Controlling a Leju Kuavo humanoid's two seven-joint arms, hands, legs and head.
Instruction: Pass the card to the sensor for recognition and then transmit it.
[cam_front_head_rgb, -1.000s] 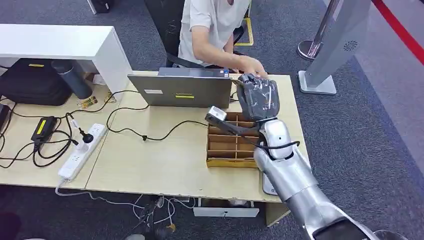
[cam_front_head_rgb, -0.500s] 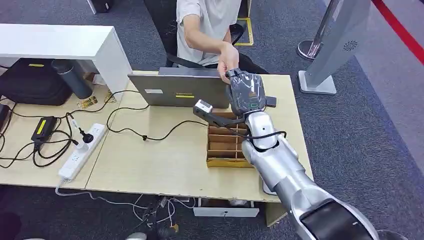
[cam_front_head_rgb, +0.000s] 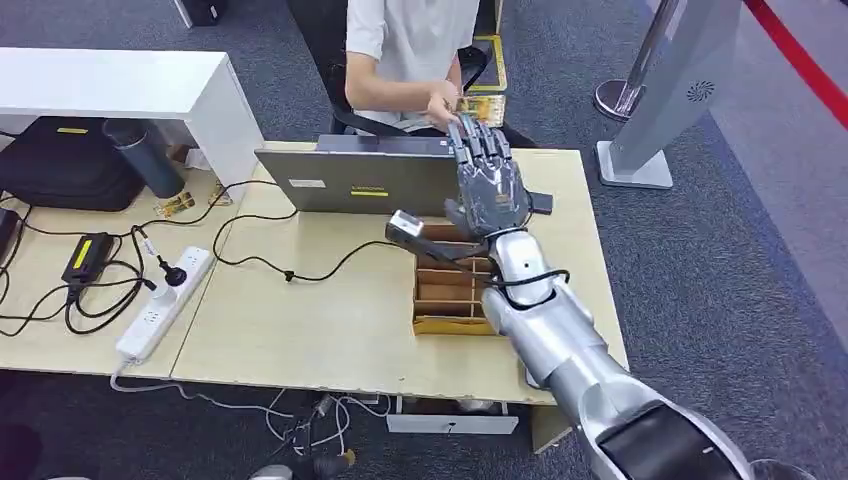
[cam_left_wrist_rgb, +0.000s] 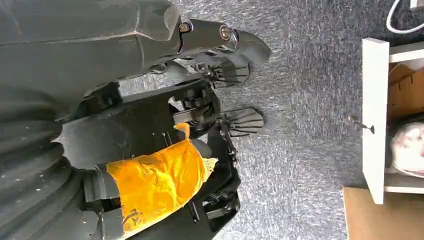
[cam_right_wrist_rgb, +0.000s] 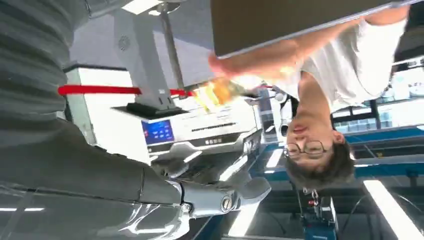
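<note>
While my right hand (cam_front_head_rgb: 488, 185) reaches over the desk (cam_front_head_rgb: 300, 320) | fingers spread, nothing held | card (cam_front_head_rgb: 476, 104) in the person's hand (cam_front_head_rgb: 441, 100), just past my fingertips | left hand (cam_left_wrist_rgb: 215, 90) hangs, fingers loosely apart, empty

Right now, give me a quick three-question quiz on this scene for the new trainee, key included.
1. True or false: the right hand grips the card.
2. The box lies: A) on the floor B) on the table, under the right arm C) on a shelf.
3. Who holds the card?
Key: 1 false, its fingers are spread and hold nothing; 2 B; 3 the person.
</note>
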